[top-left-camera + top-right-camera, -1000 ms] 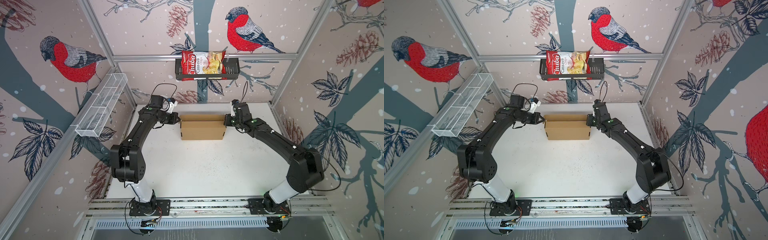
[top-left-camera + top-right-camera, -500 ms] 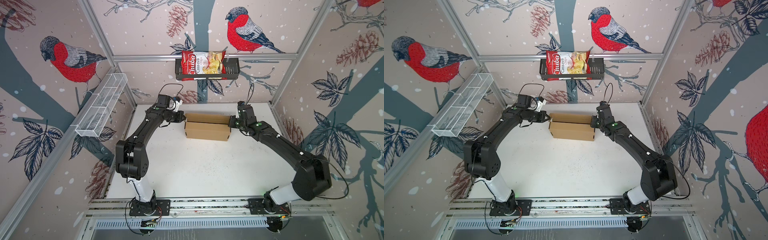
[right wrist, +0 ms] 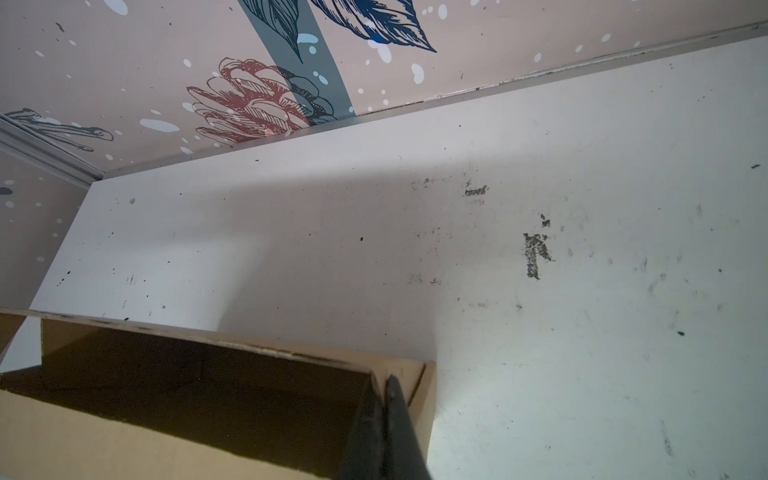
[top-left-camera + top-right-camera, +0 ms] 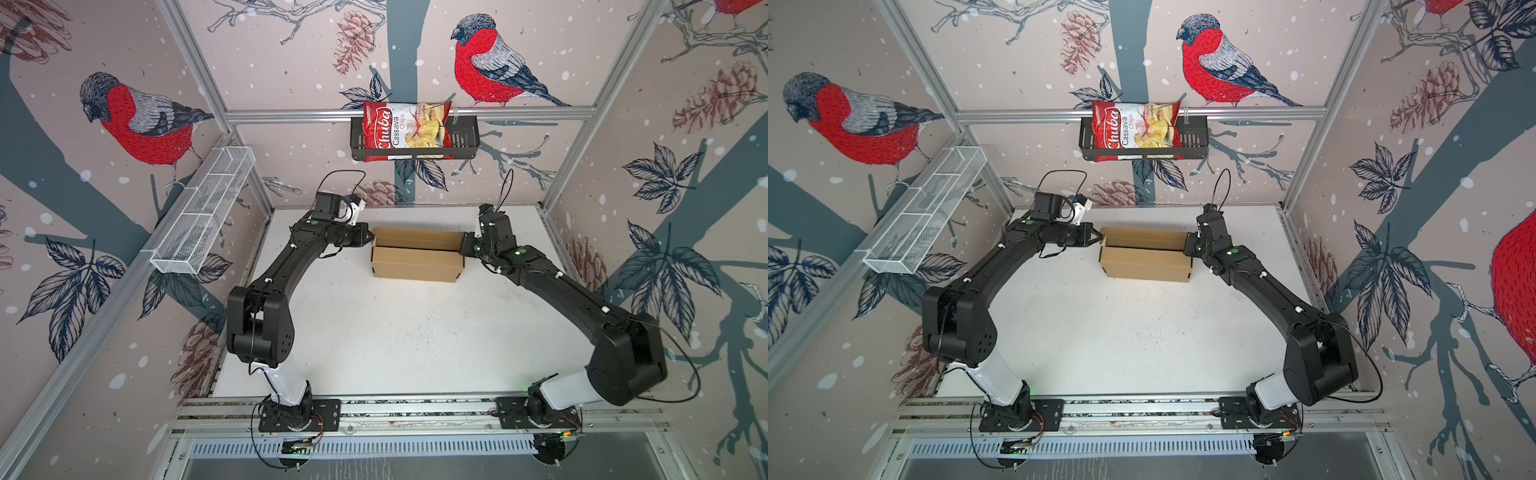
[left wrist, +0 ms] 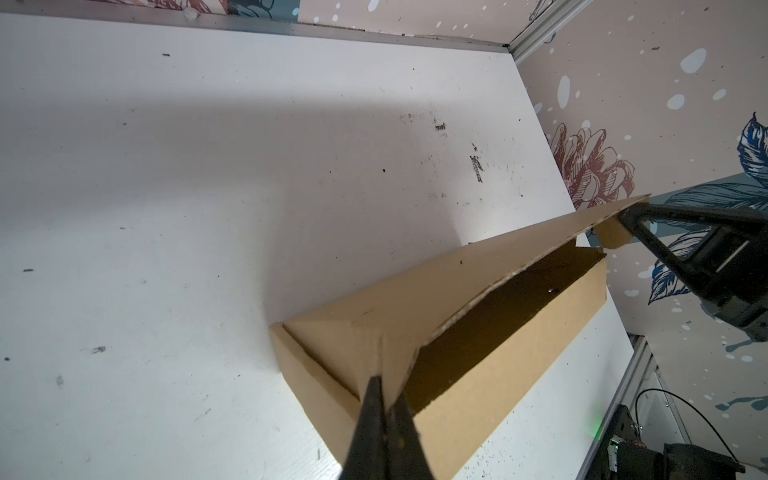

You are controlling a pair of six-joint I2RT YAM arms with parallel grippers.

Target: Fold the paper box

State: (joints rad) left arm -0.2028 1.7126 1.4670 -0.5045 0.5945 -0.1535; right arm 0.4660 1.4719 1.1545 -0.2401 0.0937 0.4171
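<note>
The paper box (image 4: 417, 259) (plain brown cardboard, lid flap tilted over the open cavity) is sitting toward the rear of the white bench (image 4: 395, 340). Its left end is being pinched by the left tool (image 4: 371, 240), fingers together on cardboard. Its right end is being clamped likewise by the right tool (image 4: 464, 245).

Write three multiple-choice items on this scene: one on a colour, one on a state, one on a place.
1. The box is: A white; B red; C brown.
2. The left gripper and right gripper are: A wide open; B shut on the box; C clear of the box.
3. The chips bag sits: A in the black basket; B inside the box; C in the left gripper.

C: plain brown cardboard. B: the wrist views show the jaws pinched on its lid corners. A: the bag stands in the wall-hung basket.
</note>
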